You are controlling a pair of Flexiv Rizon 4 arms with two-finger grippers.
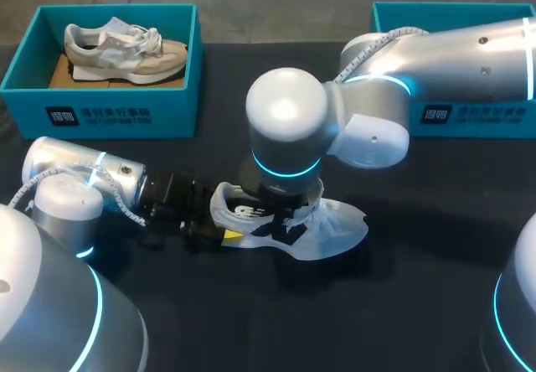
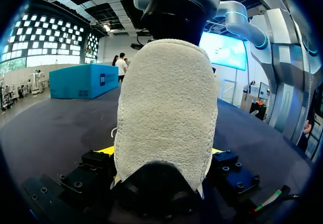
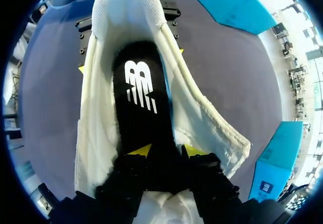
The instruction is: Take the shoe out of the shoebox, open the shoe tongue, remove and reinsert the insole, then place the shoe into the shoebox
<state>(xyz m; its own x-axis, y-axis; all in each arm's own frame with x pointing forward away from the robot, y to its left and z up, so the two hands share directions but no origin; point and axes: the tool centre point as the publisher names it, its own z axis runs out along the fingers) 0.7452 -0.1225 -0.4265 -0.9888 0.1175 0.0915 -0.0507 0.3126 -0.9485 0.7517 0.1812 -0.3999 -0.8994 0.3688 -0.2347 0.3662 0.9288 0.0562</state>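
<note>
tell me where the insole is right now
The insole lies inside the shoe at the head view's middle, the right pincer part open over it, with the left pincer on the heel.

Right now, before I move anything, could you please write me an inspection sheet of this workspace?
Surface: dark table.
Job's things: white textile shoe lying mid-table with black insole inside; open teal cardboard shoebox far left holds a beige sneaker; second teal box far right, contents hidden.
Clutter: nothing seen.
Grippers: left gripper fingers clamp the shoe's heel; right gripper fingers are part open over the insole.
Cables: white coiled cable on left arm, another coiled cable on right arm, both clear of the shoe.
Surroundings: nothing seen reaching over the table.
</note>
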